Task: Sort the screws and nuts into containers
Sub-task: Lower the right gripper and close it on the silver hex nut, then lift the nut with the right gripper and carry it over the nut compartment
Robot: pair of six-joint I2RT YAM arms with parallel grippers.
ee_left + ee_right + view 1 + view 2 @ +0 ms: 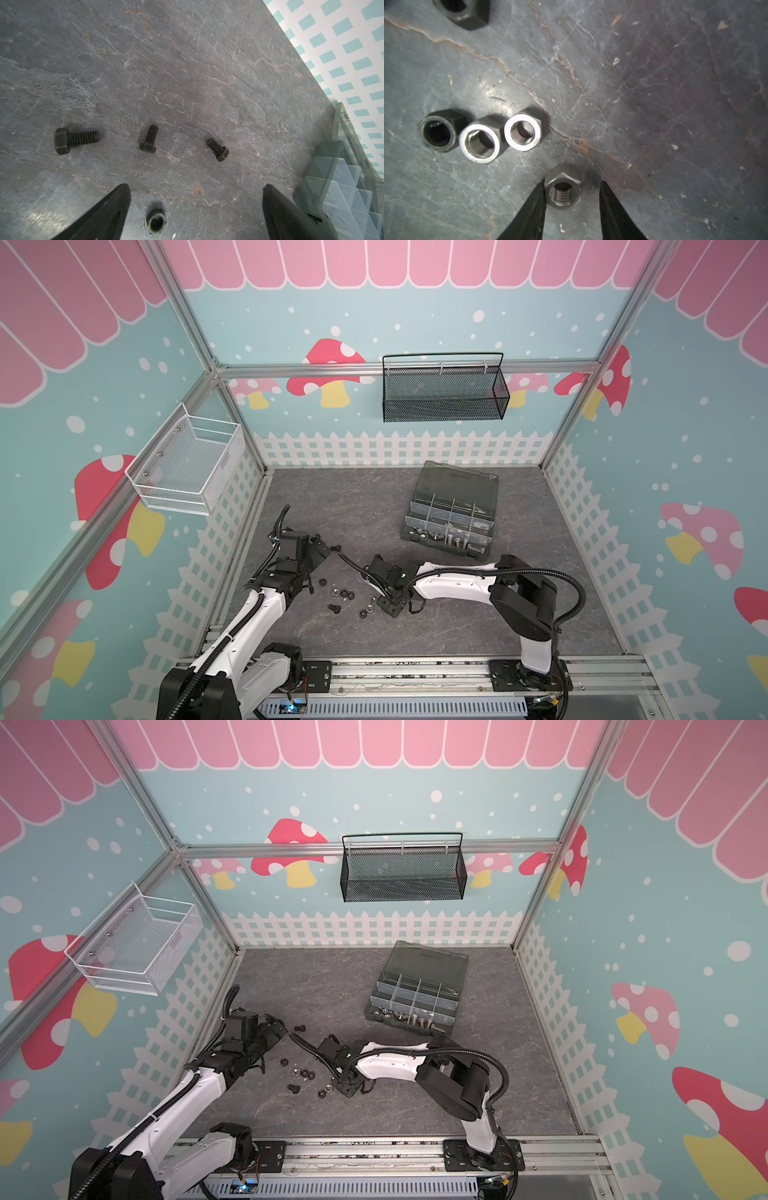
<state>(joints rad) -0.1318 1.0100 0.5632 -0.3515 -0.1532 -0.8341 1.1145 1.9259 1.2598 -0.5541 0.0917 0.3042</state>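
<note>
Grasping step in hand: our right gripper (572, 184) straddles a silver nut (563, 192) toward the tabletop's (457, 626) front edge, jaws narrow, not yet clamped. Our left gripper (195, 185) hangs wide. Next we should close squarely, lift, carry to the box (441, 514).

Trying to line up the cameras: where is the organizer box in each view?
In both top views: organizer box right of centre, behind the arms, lid open.
Left wrist: organizer box just outside the open left gripper, cut by the frame edge.
Right wrist: not in it.
Shared landmark: grey stone-patterned tabletop.
</note>
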